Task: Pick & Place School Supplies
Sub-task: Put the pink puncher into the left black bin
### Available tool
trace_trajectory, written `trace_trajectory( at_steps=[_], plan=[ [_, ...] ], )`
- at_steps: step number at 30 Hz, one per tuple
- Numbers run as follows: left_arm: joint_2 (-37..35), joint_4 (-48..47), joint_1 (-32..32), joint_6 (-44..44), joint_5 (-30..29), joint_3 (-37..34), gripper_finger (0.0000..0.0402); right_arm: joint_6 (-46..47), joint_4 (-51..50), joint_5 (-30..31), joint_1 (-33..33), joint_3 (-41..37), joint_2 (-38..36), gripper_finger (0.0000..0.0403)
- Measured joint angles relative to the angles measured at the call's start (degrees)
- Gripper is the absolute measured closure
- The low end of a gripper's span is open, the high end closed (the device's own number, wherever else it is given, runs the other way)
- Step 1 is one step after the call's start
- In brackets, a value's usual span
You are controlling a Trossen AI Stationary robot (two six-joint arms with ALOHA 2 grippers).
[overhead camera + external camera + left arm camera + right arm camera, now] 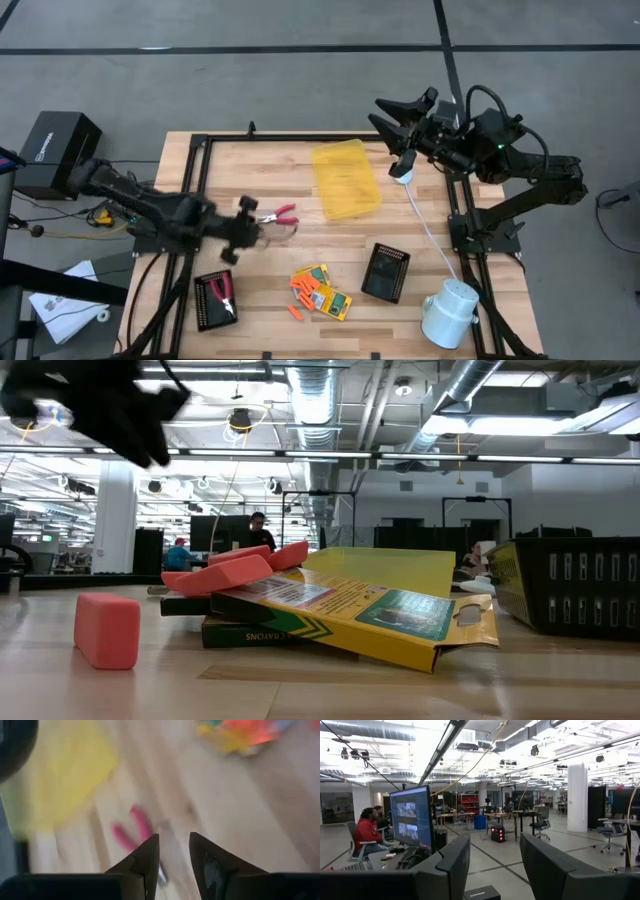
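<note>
The red-handled pliers point(281, 214) point(134, 827) lie flat on the wooden table, left of the translucent yellow tray point(347, 178). My left gripper point(248, 226) point(174, 836) hovers at the pliers' jaw end, open by a narrow gap with the metal jaws showing between its fingers. Yellow-and-green card boxes point(328, 292) point(350, 610) lie stacked near the front edge, with orange sticks point(303, 288) on and beside them; one stick point(107, 628) stands alone. My right gripper point(380, 112) point(495, 837) is raised over the far right of the table, open, holding nothing.
One black ribbed tray point(385, 271) lies right of the boxes, and another point(213, 301) with something red in it sits at the front left. A white cylinder point(449, 311) stands at the front right. Black frame rails point(195, 200) run along the table's sides. People sit in the room beyond point(367, 835).
</note>
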Motion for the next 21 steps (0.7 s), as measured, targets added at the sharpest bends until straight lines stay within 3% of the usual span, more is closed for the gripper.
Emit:
trace_trajectory(
  at_steps=[4, 7, 12, 21],
  plan=[
    [6.5, -2.7, 9.5, -9.7, 10.0, 0.8, 0.0298, 0.2, 0.0, 0.1, 0.0, 0.1, 0.0, 0.0239],
    [10.8, -2.6, 13.0, -12.2, 14.2, 0.8, 0.0285, 1.3, 0.0, 0.2, 0.0, 0.1, 0.0, 0.0238],
    [14.7, -1.3, 15.7, -12.5, 14.6, 0.8, 0.0239, 1.6, 0.0, 1.5, 0.0, 0.1, 0.0, 0.0238],
    [14.7, 1.3, 20.3, -13.7, 13.8, 0.9, 0.0142, 1.6, -0.3, 2.9, 0.1, 0.1, 0.0, 0.0237]
  ],
)
